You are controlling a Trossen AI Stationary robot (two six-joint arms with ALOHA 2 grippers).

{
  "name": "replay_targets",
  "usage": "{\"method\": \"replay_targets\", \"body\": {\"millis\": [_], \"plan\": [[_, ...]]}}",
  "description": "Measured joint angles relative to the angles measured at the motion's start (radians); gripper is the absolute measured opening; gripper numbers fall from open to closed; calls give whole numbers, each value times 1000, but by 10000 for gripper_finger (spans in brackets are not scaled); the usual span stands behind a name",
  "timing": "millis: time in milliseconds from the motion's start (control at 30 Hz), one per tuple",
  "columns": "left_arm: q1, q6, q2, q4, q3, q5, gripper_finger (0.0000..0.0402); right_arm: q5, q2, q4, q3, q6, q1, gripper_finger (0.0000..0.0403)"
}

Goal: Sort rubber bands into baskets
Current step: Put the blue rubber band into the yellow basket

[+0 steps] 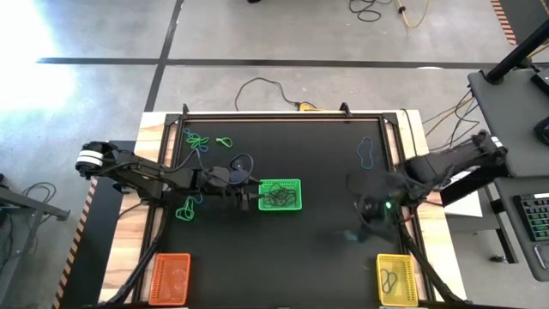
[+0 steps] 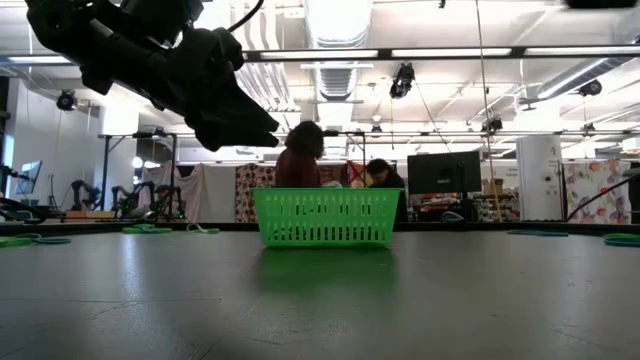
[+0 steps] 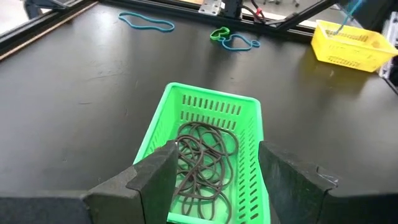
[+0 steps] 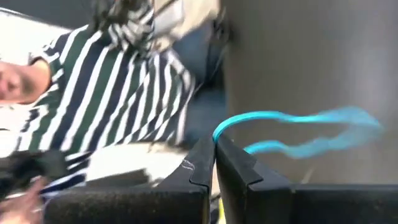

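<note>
Right tool: the right tool [image 4: 214, 163] is clenched on a thin blue rubber band [image 4: 292, 134], which trails from its tips, lifted over the dark surface [image 1: 326, 232] near the small yellow mesh basket [image 1: 396, 279].
Left tool: the left tool [image 3: 214, 177] is released and carries nothing, poised at the small green mesh basket [image 3: 208, 162], which holds a tangle of dark bands.
Handling: these bands look featherlight, limp and stretchy; I would pinch a single strand where it lies clear of its neighbours.
Loose bands: green and blue loops [image 1: 199, 139] lie by the far left edge.
Hard to see: the right arm is smeared by motion overhead; the small orange mesh basket [image 1: 170, 278] shows no clear contents.
</note>
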Motion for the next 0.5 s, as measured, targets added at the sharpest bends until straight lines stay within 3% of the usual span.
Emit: {"method": "replay_targets", "body": {"millis": [333,500], "plan": [[1,0,0,8,0,-48,209,250,28,0,-22,545,430,9],[2,39,0,33,0,-96,209,272,89,-63,-37,807,599,9]]}}
